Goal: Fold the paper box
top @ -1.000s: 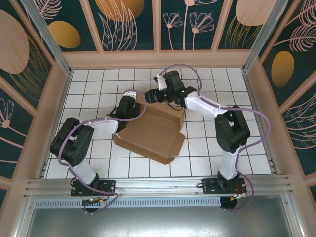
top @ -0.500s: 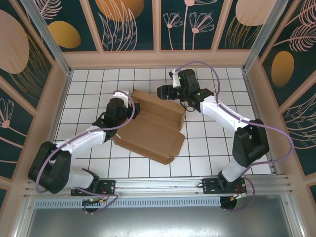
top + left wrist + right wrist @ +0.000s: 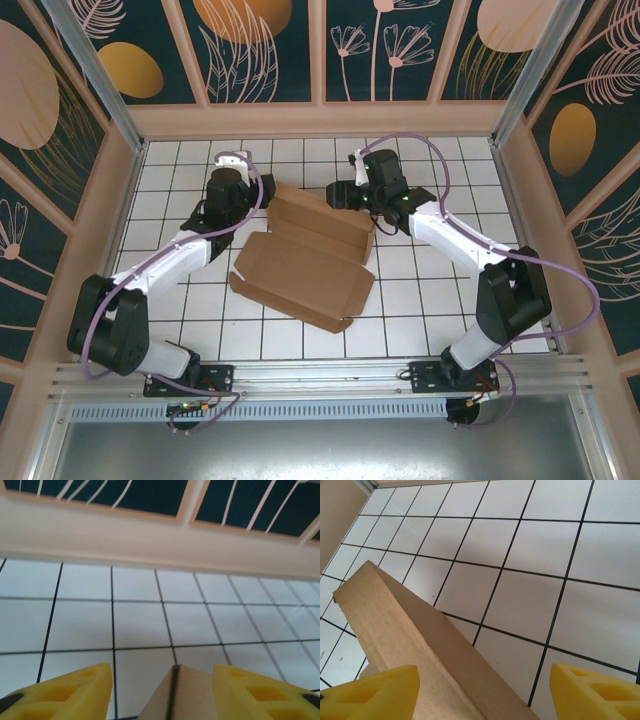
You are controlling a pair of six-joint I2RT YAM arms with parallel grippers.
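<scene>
Left wrist: left gripper point(image 3: 161, 680) open astride a paper box point(image 3: 186, 696) corner (right gripper point(image 3: 484, 672) open too).

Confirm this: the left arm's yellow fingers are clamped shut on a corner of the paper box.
Wrong. In the left wrist view the left gripper has its yellow fingers open, a corner of the paper box between them with tiled floor showing in the gap beside it.
</scene>
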